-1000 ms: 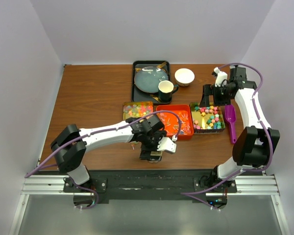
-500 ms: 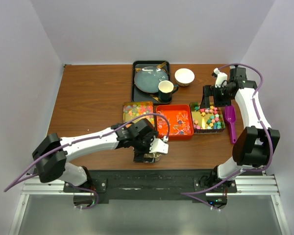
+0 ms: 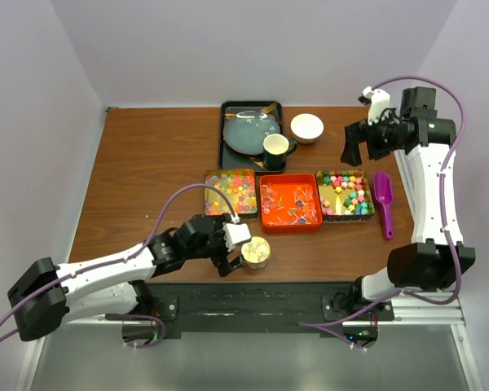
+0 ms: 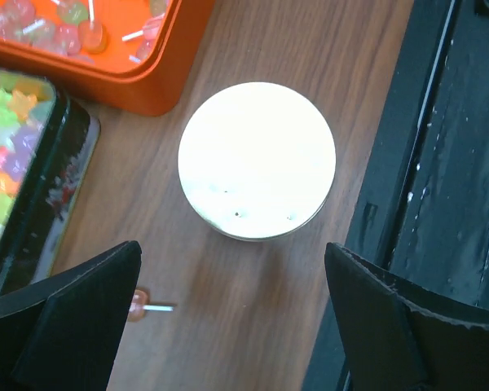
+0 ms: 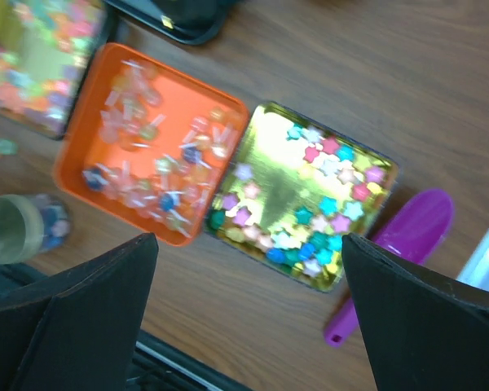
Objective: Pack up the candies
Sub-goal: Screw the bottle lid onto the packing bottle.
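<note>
The candies lie in three trays: orange-red-yellow gummies in a dark tin (image 3: 230,189), small lollipops in an orange tray (image 3: 291,204), and pastel star lumps in a gold tin (image 3: 345,195). One stray candy on a stick (image 4: 138,303) lies on the table by my left finger. My left gripper (image 3: 232,254) is open and empty, just left of the small round jar (image 3: 255,252). In the left wrist view the gold lid (image 4: 257,159) is ahead of the gripper (image 4: 232,248). My right gripper (image 3: 354,147) is open and empty, high above the gold tin (image 5: 310,195).
A purple scoop (image 3: 383,199) lies right of the gold tin. A black tray (image 3: 226,134) with a dark plate and a mug stands at the back, with a white bowl (image 3: 306,127) beside it. The table's front edge runs just below the jar.
My left gripper has drawn back to the left off the jar, which now stands uncovered near the front edge. My right arm has lifted and swung back to the right.
</note>
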`<state>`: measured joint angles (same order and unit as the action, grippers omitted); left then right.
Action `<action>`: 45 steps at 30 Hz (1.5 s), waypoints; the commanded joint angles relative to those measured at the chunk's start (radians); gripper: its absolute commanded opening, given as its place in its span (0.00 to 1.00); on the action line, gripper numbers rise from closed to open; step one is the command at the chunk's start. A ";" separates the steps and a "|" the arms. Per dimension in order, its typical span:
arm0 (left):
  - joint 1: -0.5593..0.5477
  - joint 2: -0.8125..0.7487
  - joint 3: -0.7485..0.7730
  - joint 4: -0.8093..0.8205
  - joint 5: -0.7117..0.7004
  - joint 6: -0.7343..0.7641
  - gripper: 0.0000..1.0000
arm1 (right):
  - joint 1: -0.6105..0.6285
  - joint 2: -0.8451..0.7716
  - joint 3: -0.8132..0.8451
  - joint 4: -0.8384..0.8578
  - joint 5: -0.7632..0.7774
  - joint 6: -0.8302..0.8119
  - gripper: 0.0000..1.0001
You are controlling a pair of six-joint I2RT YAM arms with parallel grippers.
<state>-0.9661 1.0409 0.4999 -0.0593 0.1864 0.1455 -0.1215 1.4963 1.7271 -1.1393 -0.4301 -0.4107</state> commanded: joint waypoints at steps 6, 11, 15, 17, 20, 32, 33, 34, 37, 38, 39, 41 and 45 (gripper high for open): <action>-0.049 -0.029 -0.308 0.593 -0.113 -0.150 1.00 | 0.005 0.056 0.092 -0.007 -0.242 0.148 0.83; -0.051 0.091 -0.365 0.794 -0.079 -0.090 0.99 | 0.034 0.133 0.259 -0.096 -0.284 0.052 0.21; -0.049 0.287 -0.366 1.023 -0.053 -0.061 1.00 | 0.248 0.179 0.244 -0.244 -0.265 -0.194 0.49; -0.048 0.347 -0.365 1.105 -0.030 -0.028 1.00 | 0.308 0.168 0.174 -0.200 -0.289 -0.162 0.48; -0.039 0.435 -0.366 1.225 -0.021 -0.061 1.00 | 0.339 0.127 0.076 -0.090 -0.253 -0.070 0.48; -0.036 0.760 -0.363 1.635 0.102 -0.104 0.92 | 0.387 0.061 -0.047 -0.171 -0.229 -0.135 0.45; -0.036 0.771 -0.360 1.632 0.099 -0.106 0.91 | 0.394 0.059 -0.046 -0.178 -0.223 -0.151 0.45; -0.036 0.777 -0.357 1.633 0.090 -0.106 0.90 | 0.422 0.055 -0.055 -0.181 -0.223 -0.180 0.44; -0.037 0.821 -0.324 1.655 0.059 -0.092 0.90 | 0.483 0.038 -0.108 -0.151 -0.214 -0.200 0.42; -0.039 0.841 -0.311 1.665 0.053 -0.090 0.90 | 0.494 0.035 -0.127 -0.130 -0.214 -0.201 0.42; -0.039 0.878 -0.284 1.679 0.048 -0.090 0.90 | 0.505 0.027 -0.145 -0.120 -0.217 -0.204 0.43; -0.039 0.910 -0.258 1.699 0.033 -0.077 0.90 | 0.540 0.021 -0.207 -0.105 -0.214 -0.237 0.43; -0.039 0.967 -0.210 1.734 0.034 -0.061 0.80 | 0.565 0.031 -0.245 -0.083 -0.216 -0.258 0.42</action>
<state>-1.0042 1.9339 0.2687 1.4269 0.2737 0.0338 0.4309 1.5425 1.5005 -1.2602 -0.6449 -0.6186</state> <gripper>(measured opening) 0.875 0.425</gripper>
